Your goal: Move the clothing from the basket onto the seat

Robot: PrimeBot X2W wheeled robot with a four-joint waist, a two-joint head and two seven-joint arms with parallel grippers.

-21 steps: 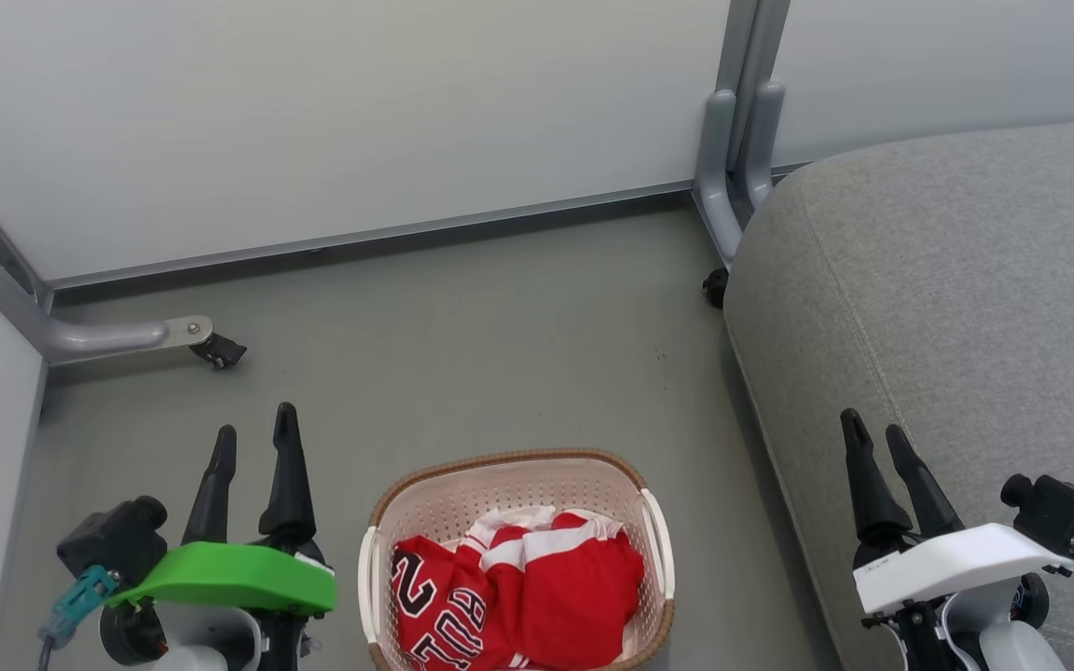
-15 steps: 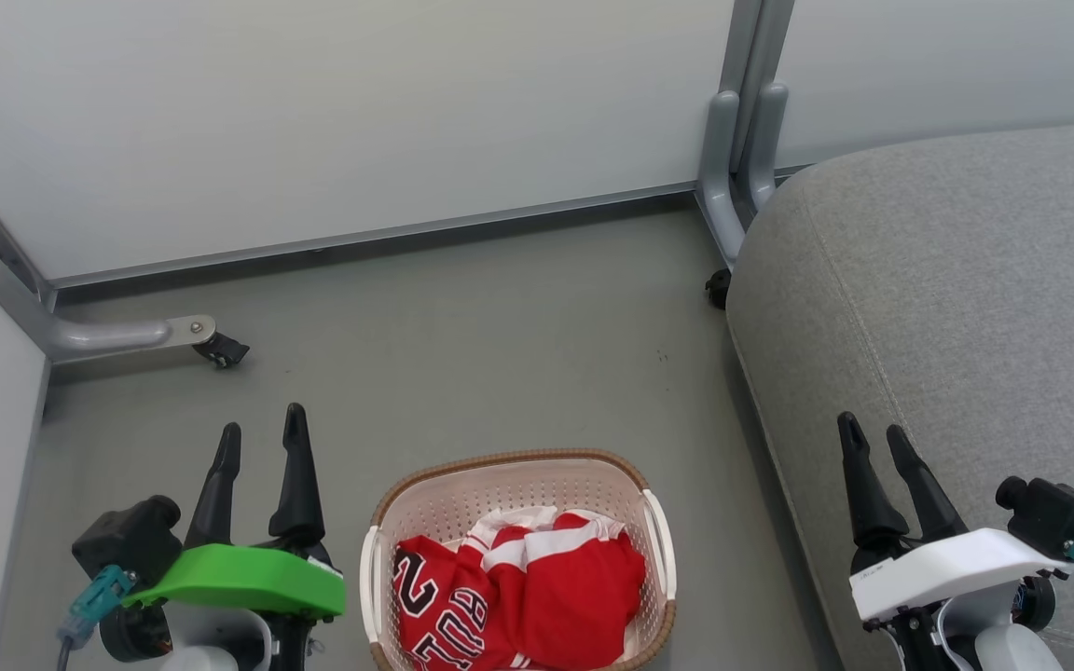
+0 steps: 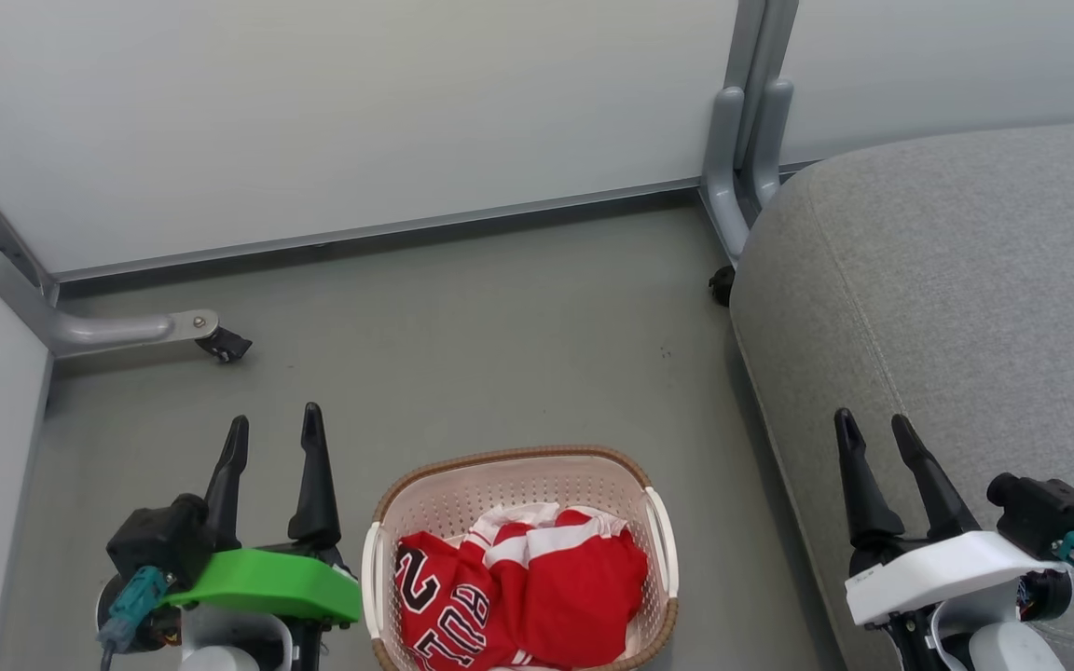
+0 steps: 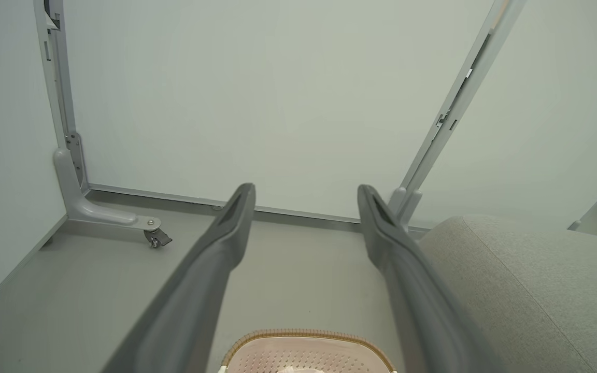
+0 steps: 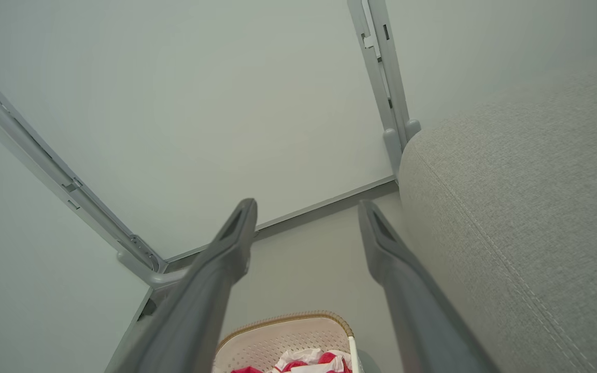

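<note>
Progress: not begun, by my reading; both garments are in the basket and none lies on the part of the seat that shows.
Clothing (image 3: pixel 518 596): a bunched red heap low in the basket, the two pieces touching.
Jersey (image 3: pixel 439 610): on the robot's left side of the heap, black white-edged lettering up.
Shirt (image 3: pixel 584 587): on the right side, its white trim towards the far wall of the basket.
Basket (image 3: pixel 509 458): on the floor (image 3: pixel 500 326), between the two grippers; its near end is cut off by the head view's edge, so I cannot tell whether more cloth lies there.
Seat (image 3: pixel 966 298): on the robot's right, just beside the basket and higher than it.
Left gripper (image 3: pixel 276 419): jaws apart, nothing between them; just beside the basket's left side. The fingertips point past the far rim, so the clothing lies to the right of them and nearer the robot.
Right gripper (image 3: pixel 873 419): jaws apart and empty, over the seat's near edge; the clothing lies well to its left and lower.
Left to do: reach into the basket, grasp each garment, carry it across and lay it on the seat.
</note>
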